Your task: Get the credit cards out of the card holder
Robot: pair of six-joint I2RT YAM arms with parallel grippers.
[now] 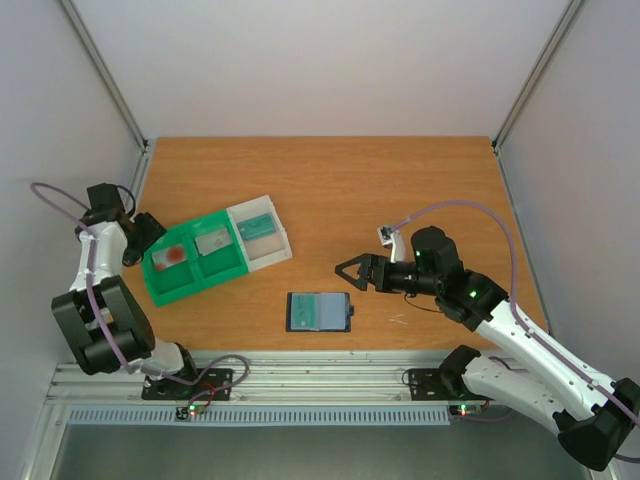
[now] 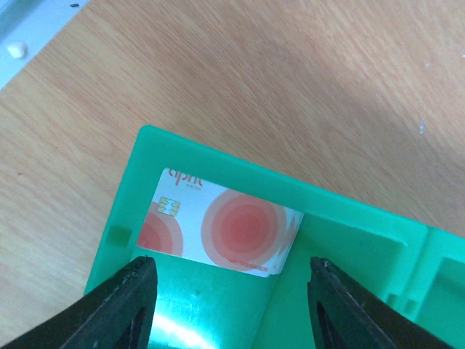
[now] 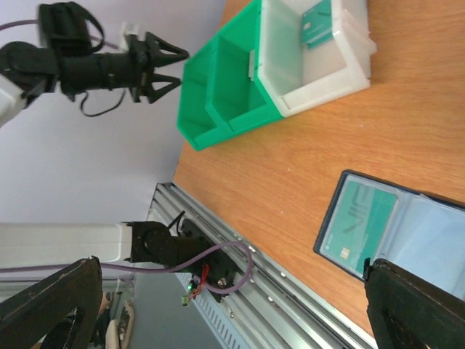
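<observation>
Card (image 2: pixel 225 225) seemingly free — left gripper (image 2: pixel 231 265) spread

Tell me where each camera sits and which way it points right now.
Top: above and behind the arms, looking down on the table; left hand and right hand both show.
Left wrist: over the green bin, looking down at the red-ringed card; its own fingers at the bottom edge.
Right wrist: tilted sideways, facing across the open card holder toward the white bin and left hand; its fingers in the bottom corners.
Shared: top and right wrist both show the card holder's teal card; all three show the green bin.
</observation>
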